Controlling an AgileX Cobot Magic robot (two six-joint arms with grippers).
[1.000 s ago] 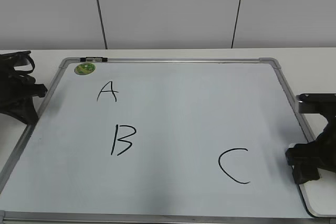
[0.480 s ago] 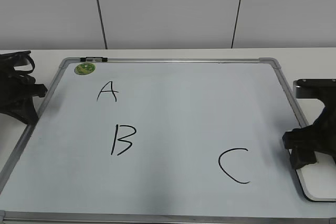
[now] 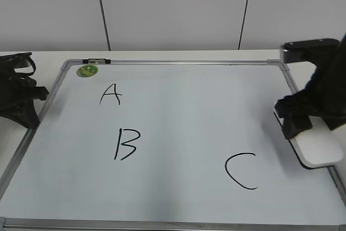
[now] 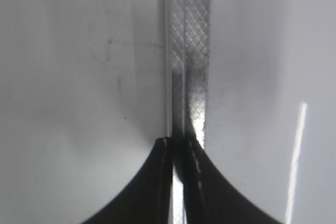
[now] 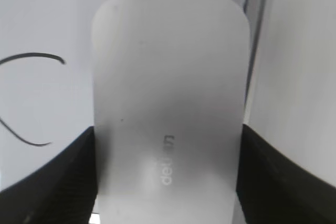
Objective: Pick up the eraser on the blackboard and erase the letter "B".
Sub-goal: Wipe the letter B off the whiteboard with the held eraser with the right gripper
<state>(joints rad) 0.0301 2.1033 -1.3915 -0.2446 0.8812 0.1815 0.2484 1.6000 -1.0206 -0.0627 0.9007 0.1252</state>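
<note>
2 arms show in the exterior view: the right gripper [image 3: 294,118] clamps the eraser [image 3: 316,147] above the blackboard [image 3: 178,133]; the letter "b" [image 3: 126,144] lies toward 9 o'clock, eraser's long axis pointing 5. left wrist view: the left gripper [image 4: 178,145] is pressed closed, empty. right wrist view: fingers [image 5: 47,182] flank the eraser.

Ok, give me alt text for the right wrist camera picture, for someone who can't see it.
The right gripper clamps a flat white eraser with faint grey lettering, one dark finger on each long side. Behind it lies the blackboard, with part of a handwritten black letter C at the left and the board's frame running down the right.
</note>
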